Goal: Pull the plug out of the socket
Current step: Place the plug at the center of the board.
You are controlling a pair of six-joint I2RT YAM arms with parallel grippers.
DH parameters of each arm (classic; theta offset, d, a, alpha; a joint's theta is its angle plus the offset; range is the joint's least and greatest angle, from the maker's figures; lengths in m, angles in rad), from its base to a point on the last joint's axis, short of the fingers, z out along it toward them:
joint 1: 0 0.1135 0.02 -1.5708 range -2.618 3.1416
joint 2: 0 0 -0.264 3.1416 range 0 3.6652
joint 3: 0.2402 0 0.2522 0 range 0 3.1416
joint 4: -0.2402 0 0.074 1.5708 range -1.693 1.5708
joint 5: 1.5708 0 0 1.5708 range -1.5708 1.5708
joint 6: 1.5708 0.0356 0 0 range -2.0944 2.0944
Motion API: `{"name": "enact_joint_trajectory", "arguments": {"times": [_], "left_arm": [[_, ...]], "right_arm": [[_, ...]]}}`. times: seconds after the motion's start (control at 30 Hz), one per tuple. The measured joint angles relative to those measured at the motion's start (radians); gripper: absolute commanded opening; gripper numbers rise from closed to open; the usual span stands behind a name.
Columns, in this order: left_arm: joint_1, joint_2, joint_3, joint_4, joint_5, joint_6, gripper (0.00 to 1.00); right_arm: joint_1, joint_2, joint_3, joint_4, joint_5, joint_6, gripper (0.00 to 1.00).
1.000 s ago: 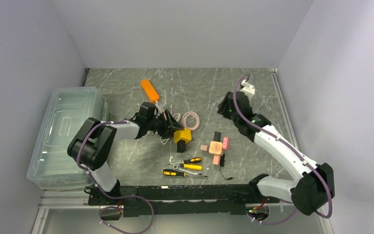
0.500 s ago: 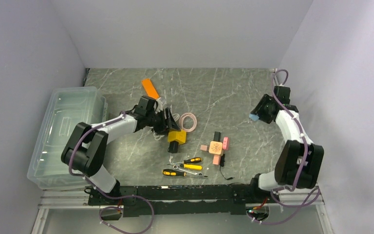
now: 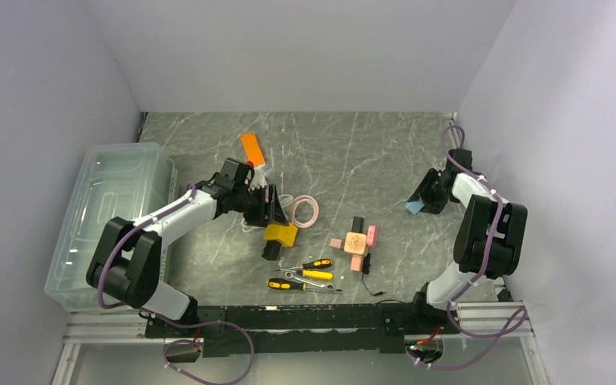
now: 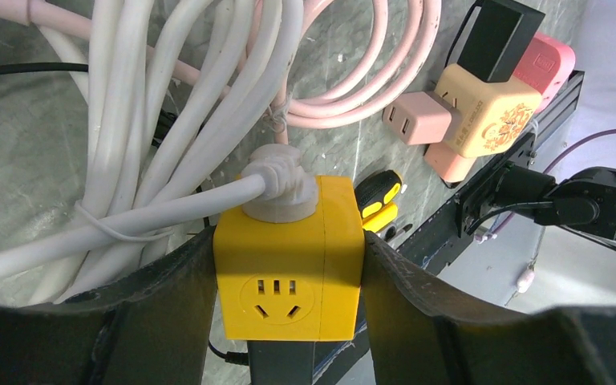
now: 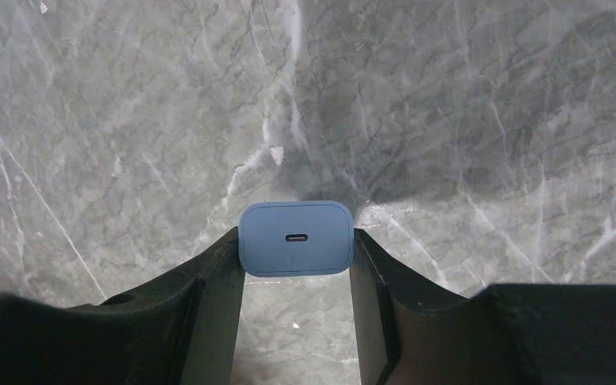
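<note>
A yellow cube socket [image 3: 281, 235] is clamped between the fingers of my left gripper [image 3: 268, 213], which is shut on it. In the left wrist view the yellow cube socket [image 4: 289, 273] has a white cable fitting [image 4: 277, 188] on its top face and a black plug [image 4: 281, 365] under it. My right gripper [image 3: 419, 201] is at the far right by the wall, shut on a blue plug [image 3: 412, 207]. The right wrist view shows the blue plug [image 5: 295, 238] held between both fingers over bare marble, well apart from the socket.
A beige and pink adapter cluster [image 3: 357, 239] and screwdrivers [image 3: 309, 269] lie in the middle front. A pink cable coil [image 3: 305, 210] and white cables [image 4: 152, 120] lie beside the socket. An orange block [image 3: 250, 149] is at the back. A clear bin [image 3: 112, 224] stands left.
My right arm moved a little further right and down toward the table, carrying the blue plug. My left gripper drew the yellow socket a little toward the left and front.
</note>
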Motion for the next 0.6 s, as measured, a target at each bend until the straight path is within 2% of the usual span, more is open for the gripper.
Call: {"name": "enact_joint_trajectory", "arguments": {"times": [0.37, 0.6], "left_arm": [[0.037, 0.045, 0.008, 0.003, 0.059, -0.008, 0.01], [0.074, 0.071, 0.008, 0.009, 0.089, -0.012, 0.0]], "right_arm": [[-0.002, 0.006, 0.007, 0.003, 0.047, -0.002, 0.77], [-0.002, 0.0, 0.007, 0.011, 0.065, -0.005, 0.82]]}}
